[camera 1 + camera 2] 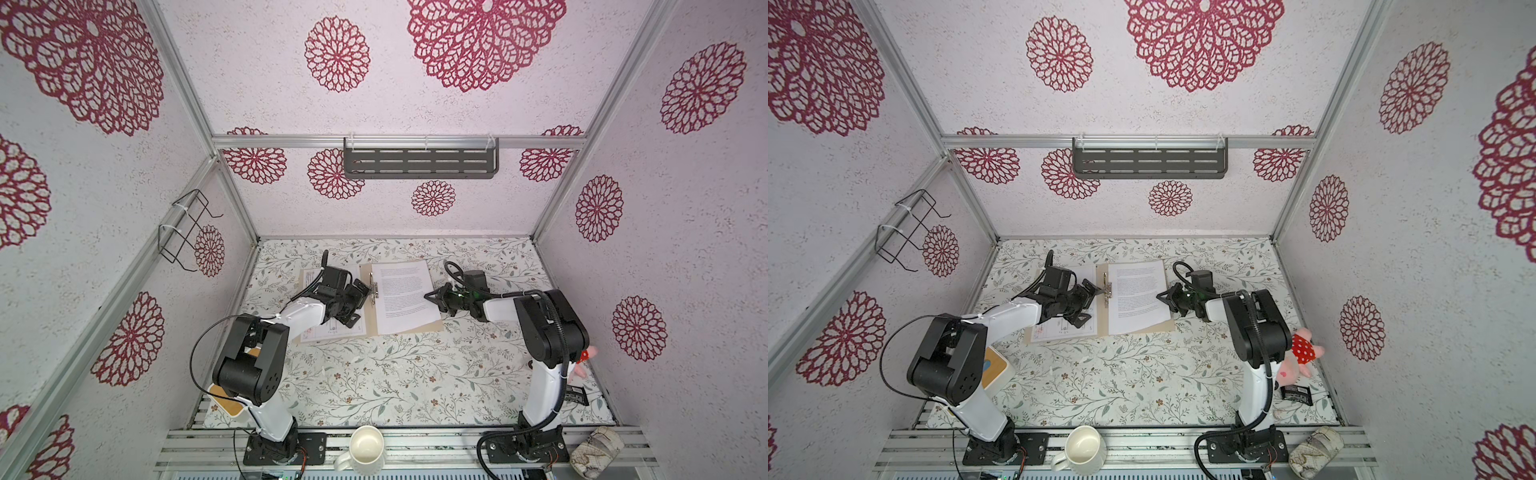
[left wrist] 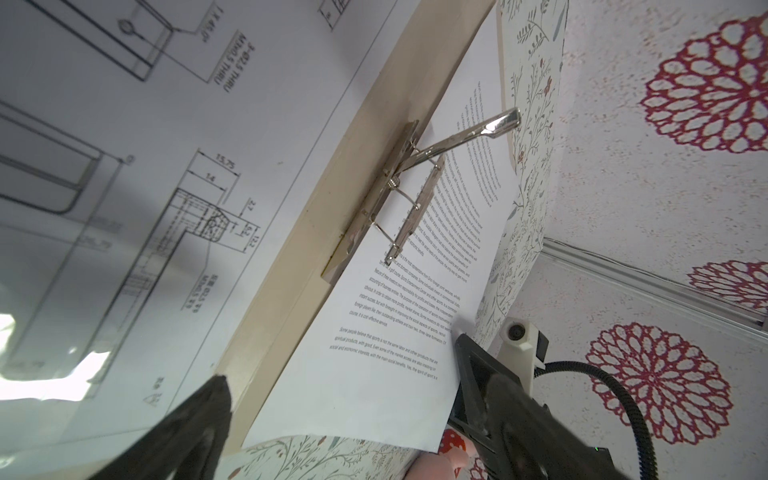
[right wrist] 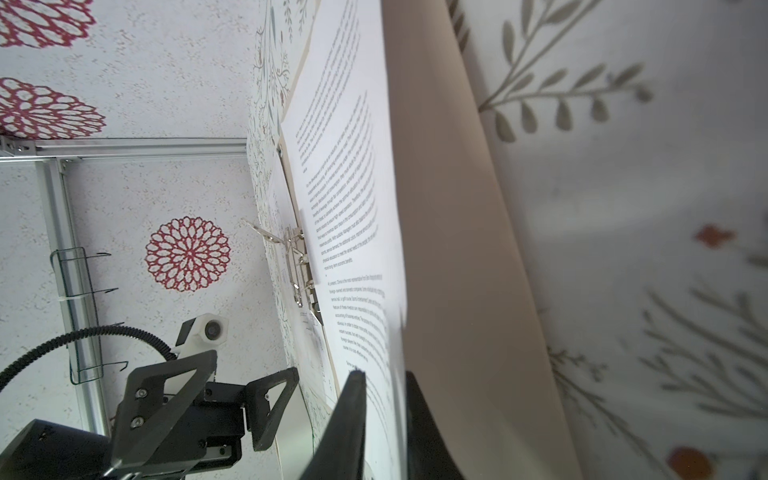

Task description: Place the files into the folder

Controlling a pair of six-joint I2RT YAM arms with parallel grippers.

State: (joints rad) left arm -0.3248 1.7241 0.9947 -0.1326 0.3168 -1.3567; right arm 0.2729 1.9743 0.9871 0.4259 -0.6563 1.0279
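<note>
The beige folder [image 1: 432, 326] [image 1: 1168, 326] lies open at the back of the table, and its metal clip [image 2: 415, 183] [image 3: 299, 257] has the lever raised. A printed text sheet [image 1: 405, 297] [image 1: 1138, 295] [image 2: 395, 332] [image 3: 353, 187] rests on its right half. The drawing sheet [image 1: 328, 332] [image 1: 1059, 332] [image 2: 166, 166] covers the left half. My left gripper [image 1: 357, 305] [image 1: 1090, 303] [image 2: 370, 434] hovers open over the drawing sheet, just left of the clip. My right gripper [image 1: 432, 297] [image 1: 1163, 297] [image 3: 382, 386] is at the text sheet's right edge, jaws slightly apart with that edge between them.
A white mug [image 1: 365, 451] and a patterned cup [image 1: 596, 455] sit on the front rail. A bamboo-topped tissue box [image 1: 994, 370] stands under the left arm. A pink plush toy [image 1: 1302, 353] and a black packet [image 1: 1296, 392] lie at the right.
</note>
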